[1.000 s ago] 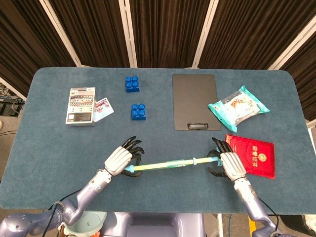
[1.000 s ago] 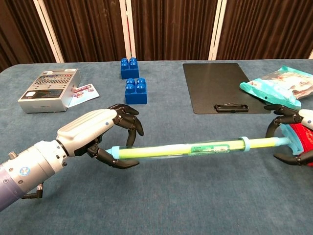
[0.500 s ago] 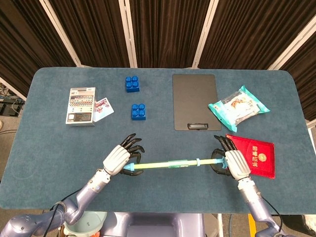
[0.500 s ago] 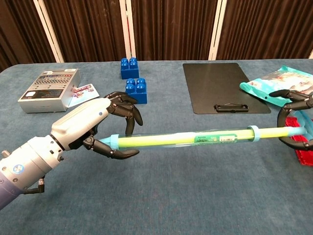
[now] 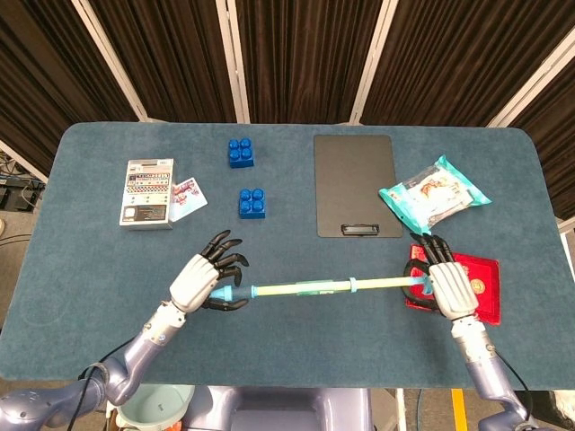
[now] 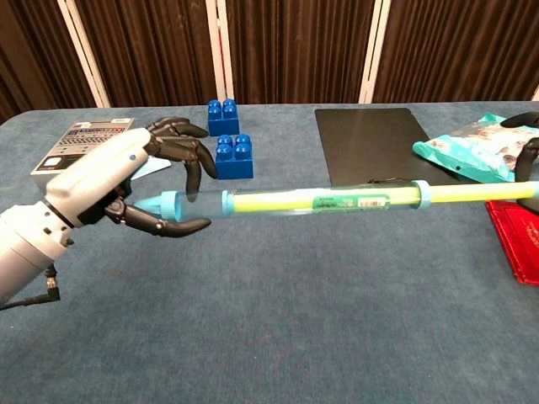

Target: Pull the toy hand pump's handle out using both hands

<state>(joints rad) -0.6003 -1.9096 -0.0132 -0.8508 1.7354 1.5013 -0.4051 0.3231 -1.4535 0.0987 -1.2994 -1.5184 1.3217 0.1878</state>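
Observation:
The toy hand pump [image 5: 301, 288] [image 6: 312, 200] is a clear tube with blue caps and a yellow-green rod inside, held level above the table. My left hand [image 5: 199, 280] [image 6: 118, 185] grips its blue nozzle end. My right hand [image 5: 445, 285] holds the handle end, where the yellow rod [image 6: 476, 193] sticks out past the blue collar [image 6: 424, 193]. In the chest view only the tips of the right hand's fingers [image 6: 529, 148] show at the right edge. A stretch of clear empty tube shows near the left hand.
A red booklet [image 5: 472, 285] lies under the right hand. A snack pouch [image 5: 433, 197] and black clipboard [image 5: 353, 184] lie behind it. Two blue blocks [image 5: 252, 202] [image 5: 240, 151] and a grey box [image 5: 148, 192] with a card sit at the back left.
The two hands have moved apart, left hand leftward and right hand rightward over the red booklet. The yellow rod has slid further out of the tube, and the pump sits higher.

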